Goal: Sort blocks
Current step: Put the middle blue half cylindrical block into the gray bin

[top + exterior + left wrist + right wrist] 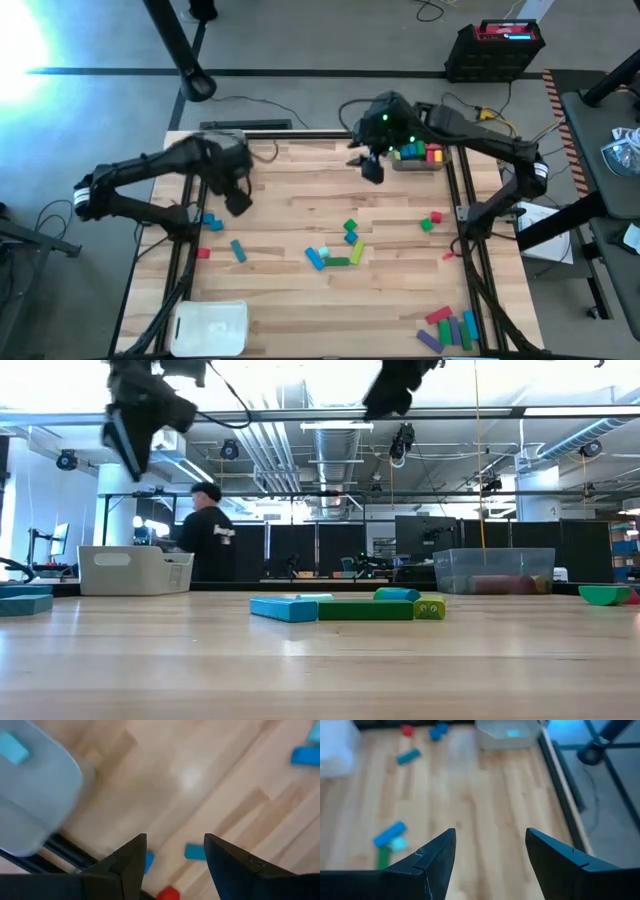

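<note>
**Bench inventory: blocks scattered, both sets of jaws empty**

High view. Left gripper (pixel 238 204) hangs over the bench (pixel 300 190) by its left side, near a blue block (pixel 211 221). Right gripper (pixel 371 170) hangs just beside the clear tray (pixel 418 160), which holds several coloured blocks. A cluster of blocks (pixel 335 250), blue, green, teal and yellow, lies in mid-bench, well apart from both grippers. 1 red and green pair (pixel 431 221) lies nearer the right gripper. A row of bars (pixel 448 327) lies far from both. A white tray (pixel 212 327) sits far from the left gripper.

Low view. Blue bar (pixel 284 608), green bar (pixel 365 610) and yellow bar (pixel 430 607) lie touching in a line. A person (pixel 208 532) stands beyond the bench.

Left wrist view. Jaws apart, nothing between; blue blocks (pixel 194 851) and 1 red block (pixel 168 893) lie beyond them.

Right wrist view. Jaws apart, nothing between; the blue bar (pixel 389 834) lies ahead to one side.
</note>
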Available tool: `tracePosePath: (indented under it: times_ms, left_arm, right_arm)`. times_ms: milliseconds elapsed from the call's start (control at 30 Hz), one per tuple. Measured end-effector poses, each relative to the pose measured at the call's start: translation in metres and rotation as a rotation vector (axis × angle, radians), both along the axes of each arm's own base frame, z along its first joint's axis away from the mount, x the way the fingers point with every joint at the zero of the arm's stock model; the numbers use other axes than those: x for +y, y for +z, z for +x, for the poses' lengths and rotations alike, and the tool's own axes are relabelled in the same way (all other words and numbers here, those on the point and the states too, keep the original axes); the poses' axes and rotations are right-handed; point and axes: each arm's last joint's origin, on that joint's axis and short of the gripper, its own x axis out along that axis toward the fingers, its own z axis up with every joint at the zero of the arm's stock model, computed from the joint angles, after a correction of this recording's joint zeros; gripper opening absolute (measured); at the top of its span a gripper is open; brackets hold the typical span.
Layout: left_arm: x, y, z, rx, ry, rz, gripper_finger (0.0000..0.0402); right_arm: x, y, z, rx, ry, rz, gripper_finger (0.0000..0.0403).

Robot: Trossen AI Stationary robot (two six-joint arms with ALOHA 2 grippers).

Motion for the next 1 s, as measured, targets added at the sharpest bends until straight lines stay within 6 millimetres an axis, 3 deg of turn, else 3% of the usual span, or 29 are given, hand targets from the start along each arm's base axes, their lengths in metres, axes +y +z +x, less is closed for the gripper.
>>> tracePosePath:
  times_ms: [200, 367, 567, 767, 1000]
  left_arm:
    - [-0.024, -0.046, -0.018, 0.139, 0.060, -0.055, 0.0183]
    - [-0.029, -0.086, -0.033, 0.309, -0.015, -0.063, 0.0186]
    - [-0.024, -0.107, -0.019, 0.438, -0.179, -0.079, 0.0210]
    - [-0.021, -0.136, -0.006, 0.590, -0.312, -0.153, 0.0238]
    - [-0.018, -0.163, 0.005, 0.689, -0.331, -0.209, 0.0240]
  right_arm:
    - [0.042, 0.001, 0.029, -0.100, -0.032, 0.130, 0.0233]
    - [0.076, 0.001, 0.042, -0.142, -0.116, 0.152, 0.0233]
    - [0.107, -0.002, 0.047, -0.143, -0.200, 0.171, 0.0233]
    - [0.123, -0.002, 0.047, -0.155, -0.244, 0.140, 0.0233]
    - [0.124, -0.002, 0.046, -0.156, -0.252, 0.128, 0.0233]
